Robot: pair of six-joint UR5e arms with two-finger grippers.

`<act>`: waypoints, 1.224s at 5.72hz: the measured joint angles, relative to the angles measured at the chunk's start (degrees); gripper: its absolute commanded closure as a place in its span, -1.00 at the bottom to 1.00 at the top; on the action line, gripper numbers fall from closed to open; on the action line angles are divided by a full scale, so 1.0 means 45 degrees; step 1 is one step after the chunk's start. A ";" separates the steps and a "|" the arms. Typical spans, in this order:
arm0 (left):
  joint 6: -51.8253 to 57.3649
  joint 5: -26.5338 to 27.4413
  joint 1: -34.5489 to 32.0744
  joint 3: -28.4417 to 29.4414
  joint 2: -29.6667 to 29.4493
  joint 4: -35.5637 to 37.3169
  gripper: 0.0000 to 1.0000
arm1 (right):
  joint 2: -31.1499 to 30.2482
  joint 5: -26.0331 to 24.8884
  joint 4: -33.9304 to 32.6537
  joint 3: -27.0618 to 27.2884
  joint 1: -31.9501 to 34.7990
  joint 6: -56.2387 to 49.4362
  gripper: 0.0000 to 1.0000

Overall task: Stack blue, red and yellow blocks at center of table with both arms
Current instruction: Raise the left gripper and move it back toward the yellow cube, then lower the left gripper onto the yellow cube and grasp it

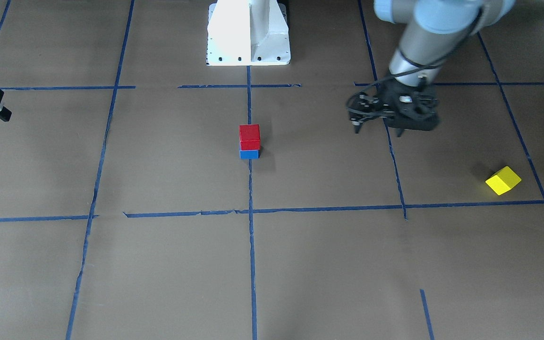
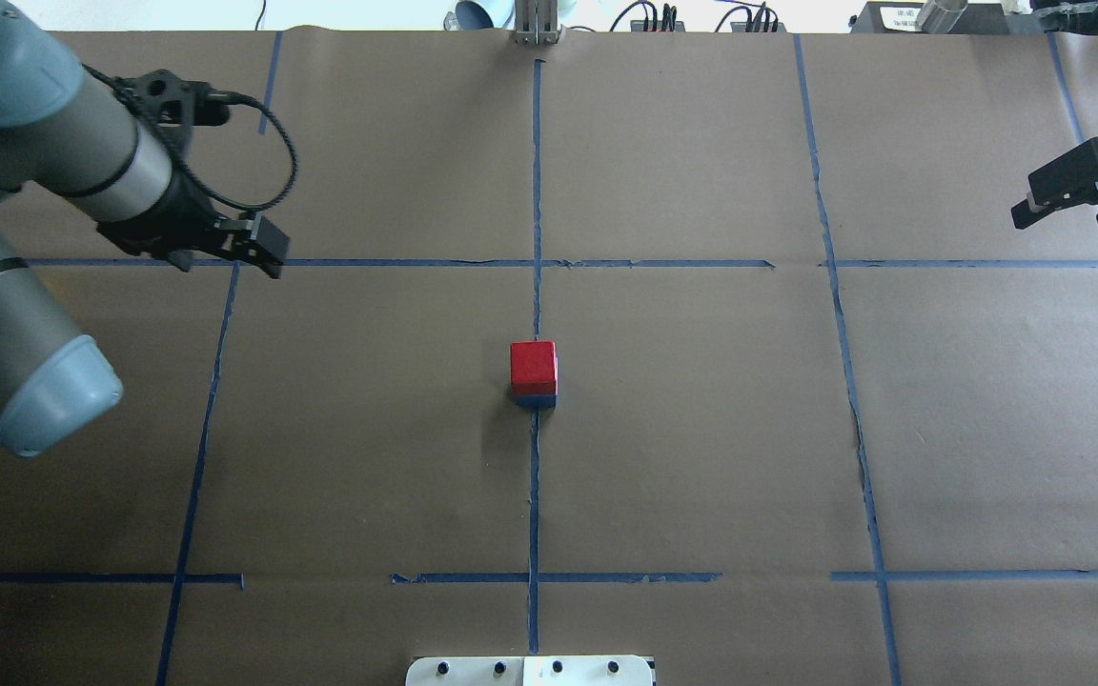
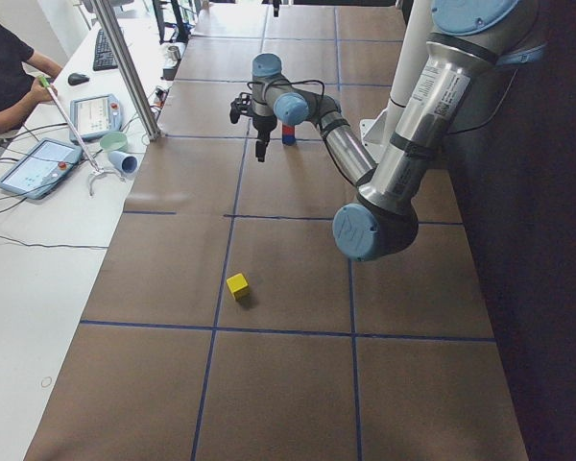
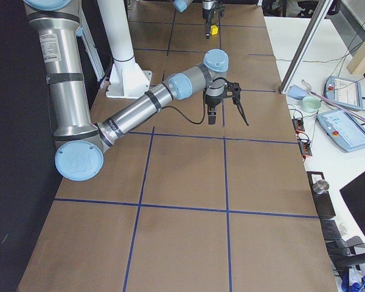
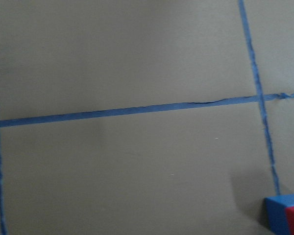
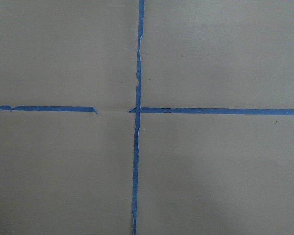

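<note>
— Since the small yellow matte cube (image 1: 503, 180) lies alone on the brown paper-covered tabletop (image 1: 158, 264), far out on the robot's left and well apart from the centre, how would it handle?

— It looks light and rigid, with a dull finish that should not slip. Its edges sit askew to the thin blue tape lines (image 1: 251, 236). A pinch across two opposite flat sides, with the wrist turned to match that skew, seems the sound hold. Nothing about it looks fragile.

— And next along, the jaws of the silver-grey left arm (image 1: 423, 42)?

— They hang above the tabletop, between that cube and the centre. They stand spread wide, with nothing between them and touching nothing.

— At the centre?

— The matte red cube (image 1: 249, 134) rests squarely on the matte blue cube (image 1: 249, 154), on the middle tape line. That pair is the delicate part. Two loose cubes could be knocked over by a hard or off-centre placement, so the yellow one would want setting down gently and flat.

— And on the far right?

— The jaws of the silver-grey right arm (image 4: 140, 109) hover far out on the robot's right, well apart from the stack. They are likewise spread and empty.
</note>
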 measured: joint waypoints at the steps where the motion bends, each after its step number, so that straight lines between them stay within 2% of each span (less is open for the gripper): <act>1: 0.0129 -0.0770 -0.0986 0.0197 0.1467 -0.0824 -1.00 | -0.0015 -0.0005 0.0004 -0.0022 0.0001 -0.0008 -1.00; 3: 0.0444 -0.2670 -0.3204 0.2507 0.3179 -0.3564 -1.00 | -0.0043 -0.0018 0.0005 -0.0022 0.0001 -0.0021 -1.00; 5: 0.0421 -0.2944 -0.4425 0.5864 0.3586 -0.7067 -1.00 | -0.0050 -0.0019 0.0011 0.0026 0.0010 0.0005 -1.00; 7: -0.1300 -0.2951 -0.4520 0.7064 0.3197 -0.7905 -1.00 | -0.0071 -0.0019 0.0131 0.0111 0.0002 0.0090 -1.00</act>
